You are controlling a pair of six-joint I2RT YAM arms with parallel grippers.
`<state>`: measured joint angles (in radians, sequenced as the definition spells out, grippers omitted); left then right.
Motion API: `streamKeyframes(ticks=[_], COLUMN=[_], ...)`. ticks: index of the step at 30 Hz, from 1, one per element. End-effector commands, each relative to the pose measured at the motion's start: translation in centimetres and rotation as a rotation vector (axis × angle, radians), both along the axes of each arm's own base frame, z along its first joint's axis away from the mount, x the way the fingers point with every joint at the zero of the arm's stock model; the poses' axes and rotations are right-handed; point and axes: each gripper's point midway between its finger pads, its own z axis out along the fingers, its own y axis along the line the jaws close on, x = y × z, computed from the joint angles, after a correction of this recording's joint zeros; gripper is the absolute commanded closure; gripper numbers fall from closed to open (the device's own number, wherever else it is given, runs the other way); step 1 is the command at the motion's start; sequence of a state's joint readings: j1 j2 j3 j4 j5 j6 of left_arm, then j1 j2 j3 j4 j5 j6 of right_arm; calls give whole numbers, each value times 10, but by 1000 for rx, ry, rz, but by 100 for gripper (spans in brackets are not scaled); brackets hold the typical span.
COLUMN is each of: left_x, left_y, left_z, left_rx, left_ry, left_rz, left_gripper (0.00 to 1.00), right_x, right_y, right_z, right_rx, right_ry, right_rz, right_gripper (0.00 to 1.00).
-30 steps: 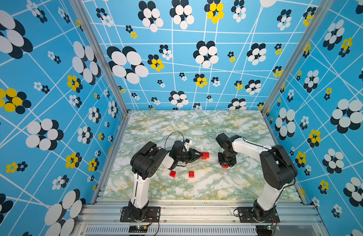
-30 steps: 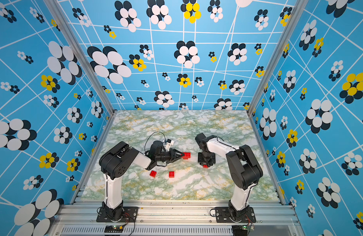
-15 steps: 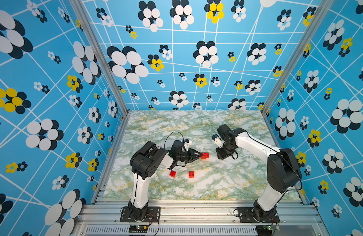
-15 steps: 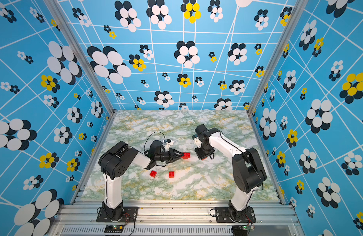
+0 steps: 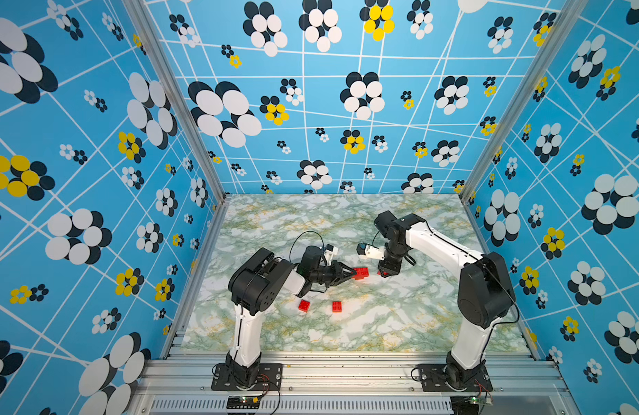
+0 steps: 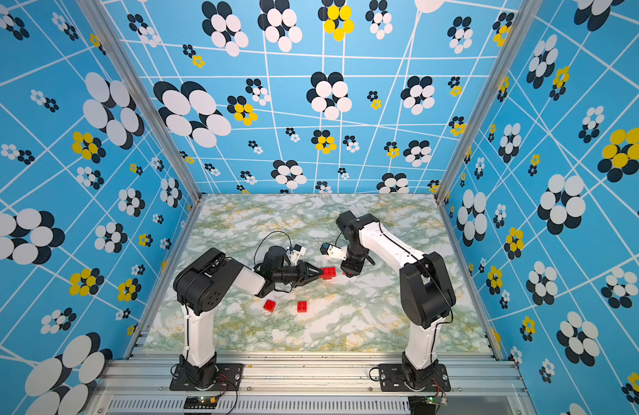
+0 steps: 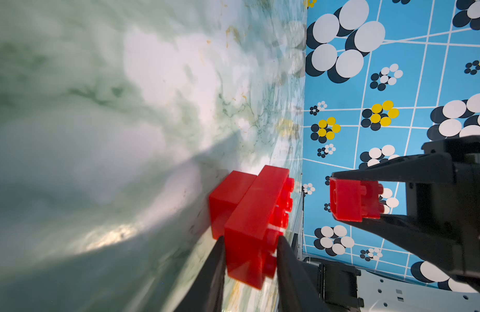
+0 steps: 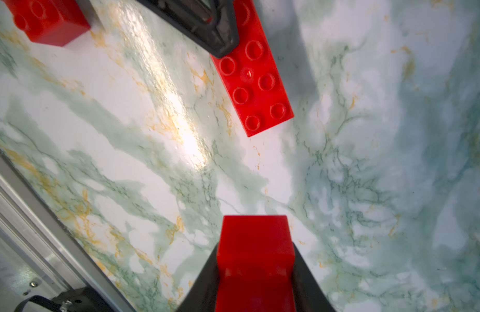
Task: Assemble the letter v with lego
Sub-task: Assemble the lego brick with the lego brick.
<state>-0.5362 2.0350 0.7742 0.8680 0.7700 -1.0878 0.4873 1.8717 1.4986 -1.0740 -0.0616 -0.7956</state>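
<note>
Your left end effector [image 7: 250, 239] is clamped on a long red brick [image 8: 256, 81] stacked on a lower brick [image 7: 225, 194] on the marble surface [image 5: 382, 323]. Your right end effector [image 8: 255, 250] pinches a short red brick [image 7: 349, 200] raised just beside it. Two loose bricks [image 5: 304, 305] [image 5: 336, 306] lie nearby

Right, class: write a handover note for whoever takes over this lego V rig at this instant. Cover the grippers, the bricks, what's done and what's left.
Left gripper: shut on the long brick, low at the table.
Right gripper: shut on a short brick, raised off the table beside the long brick and apart from it.
Another short brick sits under the long brick, apparently joined to it.
Two loose bricks lie nearer the left arm's base.
Done: at most that one joint; no V yet.
Left: press on the held brick, then add the loose ones.
</note>
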Motion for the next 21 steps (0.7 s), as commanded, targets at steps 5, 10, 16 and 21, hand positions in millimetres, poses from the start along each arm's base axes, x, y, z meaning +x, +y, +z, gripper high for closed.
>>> streamKeyframes(ticks=[5, 10, 16, 21], left_x=[0, 1, 1, 1], left_y=[3, 0, 0, 0], left_z=[-14, -11, -11, -13], left_rx=[39, 32, 32, 32], left_ry=[20, 16, 20, 23], left_rz=[7, 0, -7, -10], left_gripper=[68, 68, 69, 69], right_x=[6, 12, 18, 16], right_y=[9, 15, 23, 28], right_z=[-5, -9, -11, -19], right_rx=[-24, -15, 15, 30], right_ry=[0, -20, -25, -1], right_rz=[111, 172, 251, 301], right_gripper=[100, 100, 100, 100])
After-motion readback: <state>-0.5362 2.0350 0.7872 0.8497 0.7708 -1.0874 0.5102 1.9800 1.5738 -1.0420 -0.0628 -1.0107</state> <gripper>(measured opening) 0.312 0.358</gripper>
